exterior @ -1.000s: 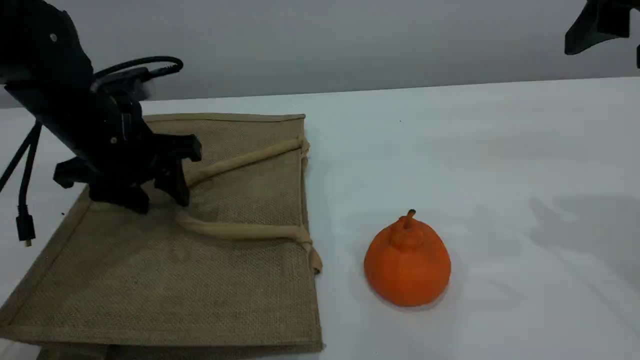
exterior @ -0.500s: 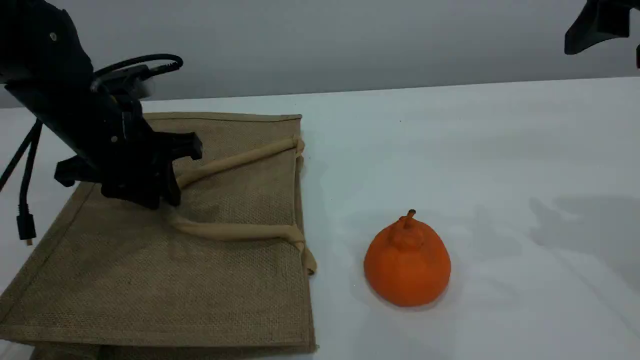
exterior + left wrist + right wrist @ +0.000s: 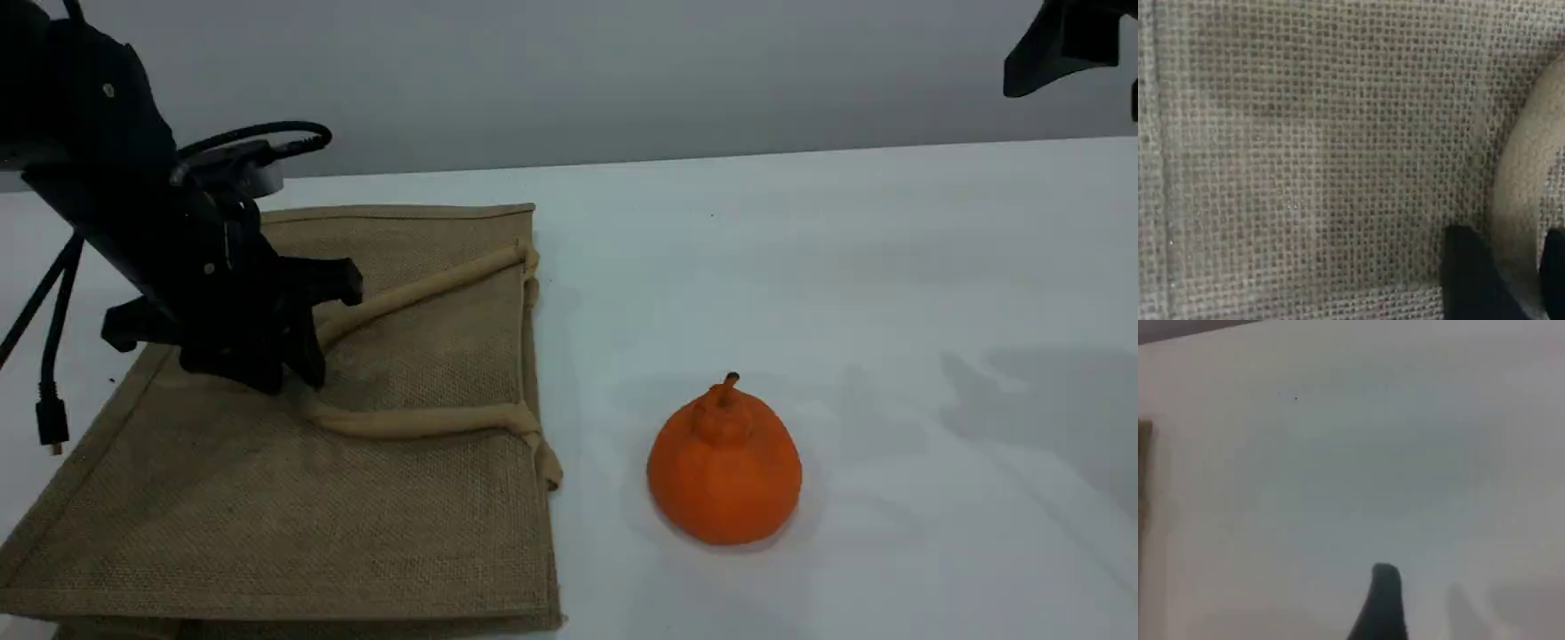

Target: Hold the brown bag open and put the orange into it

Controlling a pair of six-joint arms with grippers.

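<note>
1. The brown bag (image 3: 356, 533) lies flat on the white table (image 3: 889, 267) and fills the lower left of the scene view. Its mouth edge faces the middle of the frame and is shut flat.
2. Its beige handle (image 3: 418, 420) is folded back over the top panel. Two straps run leftward from the bag's right edge and meet in a bend at the left centre of the frame.
3. The left claw (image 3: 289, 380) is down on that bend. In the left wrist view, two dark fingertips (image 3: 1465, 283) show at the lower right with the padded handle between them. The claw is pinching the handle, and its jaws are narrow but not fully together.
4. The rest of that view is close-up jute weave.
5. The orange (image 3: 725, 462) sits upright on the table, lower right of centre, with its stem up. It is apart from the bag's right edge, and nothing touches it.
6. The right claw (image 3: 1062, 44) is in the upper right corner, high over the table and well apart from the orange. Its wrist view shows one fingertip (image 3: 1385, 603) over bare table. The claw is spread wide and grips nothing.
7. A black cable (image 3: 52, 418) with a plug hangs at the left edge.
</note>
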